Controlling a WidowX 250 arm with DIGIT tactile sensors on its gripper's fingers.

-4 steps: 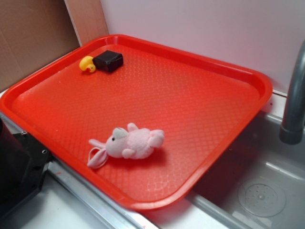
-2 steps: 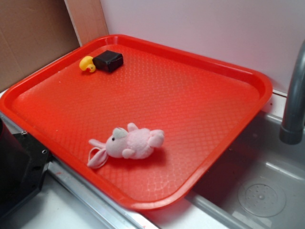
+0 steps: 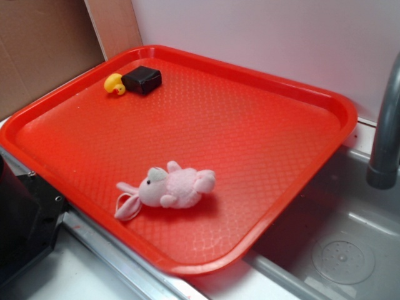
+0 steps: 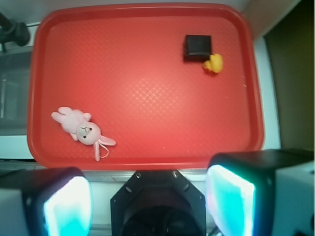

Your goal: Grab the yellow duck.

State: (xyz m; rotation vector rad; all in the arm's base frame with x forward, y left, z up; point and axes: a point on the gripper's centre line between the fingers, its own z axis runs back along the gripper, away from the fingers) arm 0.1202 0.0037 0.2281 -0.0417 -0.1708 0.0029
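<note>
The yellow duck (image 3: 114, 84) is tiny and glossy, resting at the far left corner of the red tray (image 3: 294, 187), touching a black block (image 3: 142, 79). From the wrist camera the yellow duck (image 4: 214, 63) sits at the upper right, just right of the black block (image 4: 197, 47). My gripper (image 4: 147, 206) hovers high over the tray's near edge, far from the duck. It is open, with the two glowing pads wide apart and nothing between them. The gripper itself does not show in the exterior view.
A pink plush rabbit (image 3: 167, 188) lies near the tray's front edge, also seen as the rabbit (image 4: 81, 130) at the lower left from the wrist. A grey faucet (image 3: 384, 134) and sink basin (image 3: 340, 256) stand to the right. Cardboard (image 3: 44, 44) rises behind the left side.
</note>
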